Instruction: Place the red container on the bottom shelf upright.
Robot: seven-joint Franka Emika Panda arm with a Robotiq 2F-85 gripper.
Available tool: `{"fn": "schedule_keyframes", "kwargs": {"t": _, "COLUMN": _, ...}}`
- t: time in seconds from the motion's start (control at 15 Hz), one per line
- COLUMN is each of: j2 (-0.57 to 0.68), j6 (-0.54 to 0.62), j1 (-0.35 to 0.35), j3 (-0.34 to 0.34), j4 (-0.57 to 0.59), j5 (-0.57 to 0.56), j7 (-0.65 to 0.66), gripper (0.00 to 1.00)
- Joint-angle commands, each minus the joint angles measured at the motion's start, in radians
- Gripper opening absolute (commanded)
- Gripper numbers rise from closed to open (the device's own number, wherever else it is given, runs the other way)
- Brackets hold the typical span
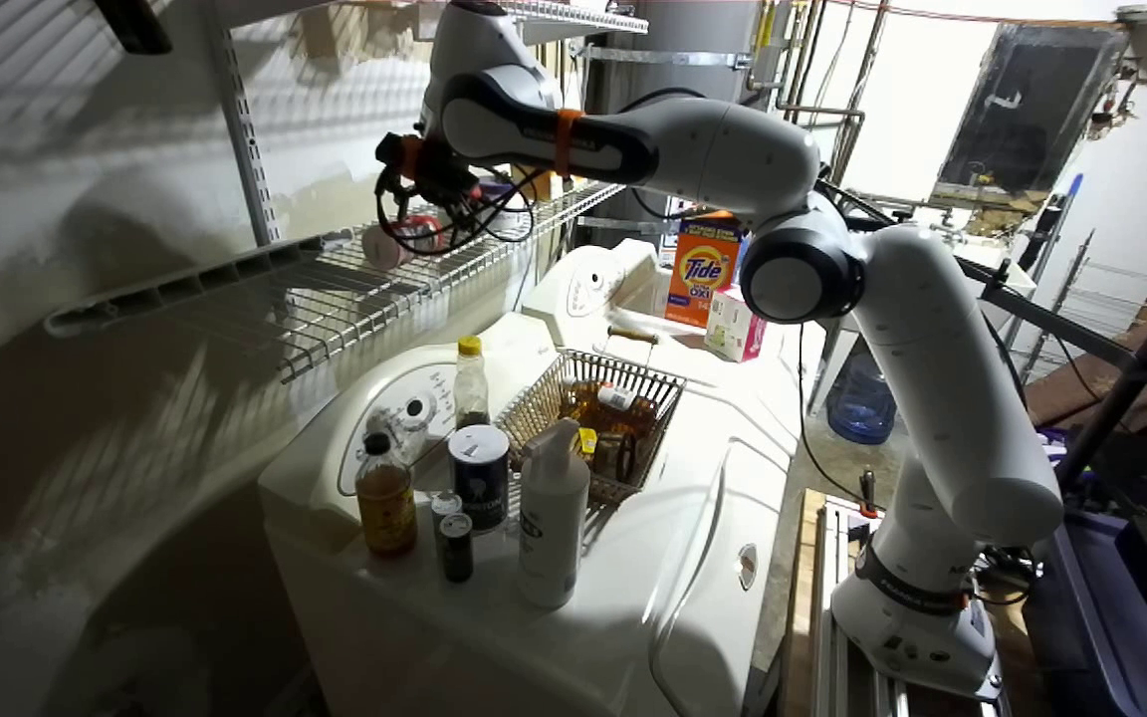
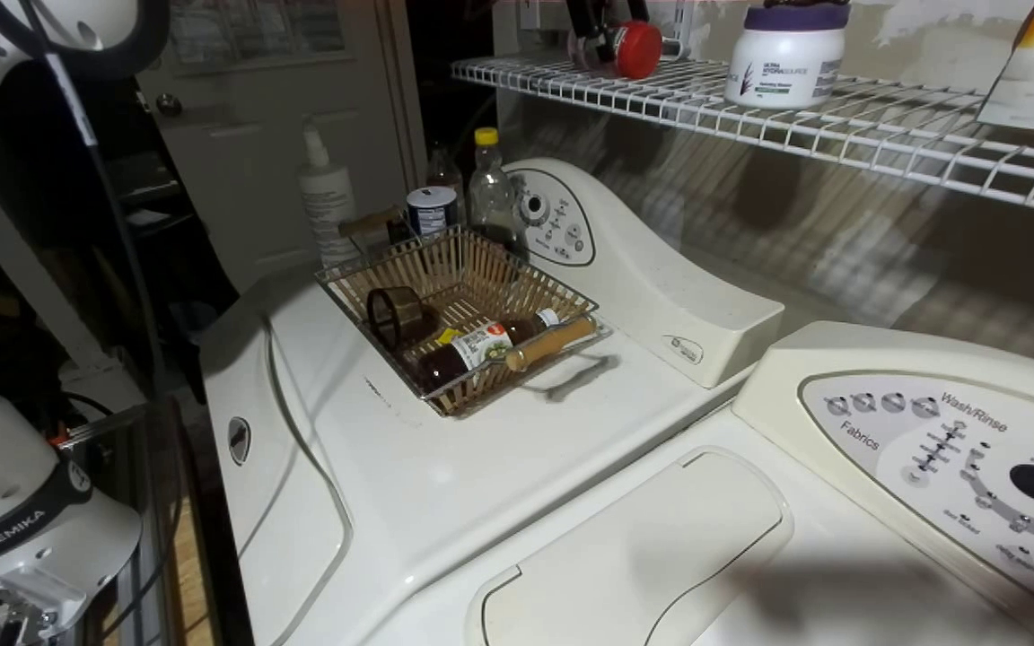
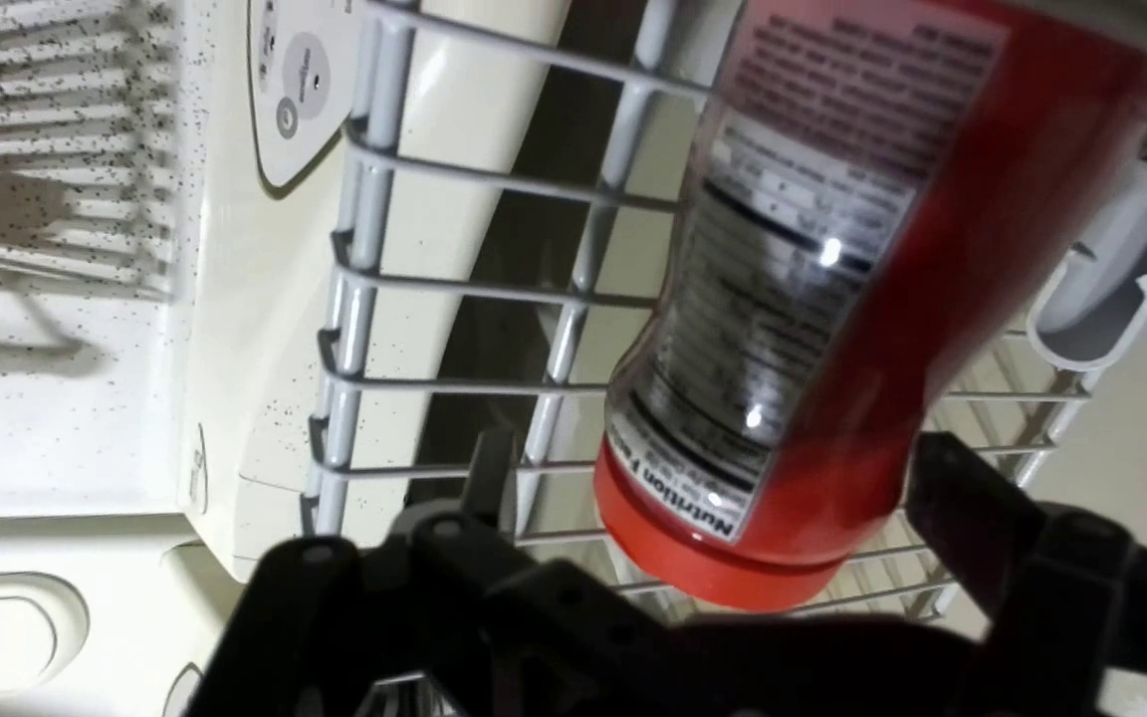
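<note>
Clearly, the tool (image 3: 713,453) gapes around the sideways red jar (image 3: 822,319) on the lower shelf (image 2: 903,117); near the bench's (image 2: 445,458) back edge, a basket (image 2: 503,269) holds a bottle (image 2: 481,345).

Standing on its broad white base (image 1: 917,617) outside the front edge of the glossy white worktop (image 1: 633,568), the smooth, round-jointed arm (image 1: 723,149) bends at the elbow (image 1: 798,284) and stretches over to the back edge. Its pale rounded wrist (image 1: 479,70) carries a black two-fingered gripper (image 3: 718,473) beyond that edge, its dark fingers (image 3: 972,518) spread wide apart.
</note>
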Motion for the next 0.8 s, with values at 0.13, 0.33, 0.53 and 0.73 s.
{"fn": "schedule_keyframes", "kwargs": {"t": 0.13, "j2": 0.056, "j6": 0.012, "j1": -0.004, "j3": 0.003, "j4": 0.051, "j5": 0.023, "j7": 0.075, "gripper": 1.0}}
{"fn": "schedule_keyframes", "kwargs": {"t": 0.33, "j2": 0.064, "j6": 0.031, "j1": 0.0, "j3": -0.001, "j4": 0.051, "j5": 0.013, "j7": 0.09, "gripper": 1.0}}
{"fn": "schedule_keyframes", "kwargs": {"t": 0.53, "j2": 0.071, "j6": 0.049, "j1": 0.005, "j3": -0.005, "j4": 0.05, "j5": 0.003, "j7": 0.094, "gripper": 0.73}}
{"fn": "schedule_keyframes", "kwargs": {"t": 0.73, "j2": 0.066, "j6": 0.081, "j1": 0.022, "j3": -0.018, "j4": 0.053, "j5": -0.028, "j7": 0.085, "gripper": 0.53}}
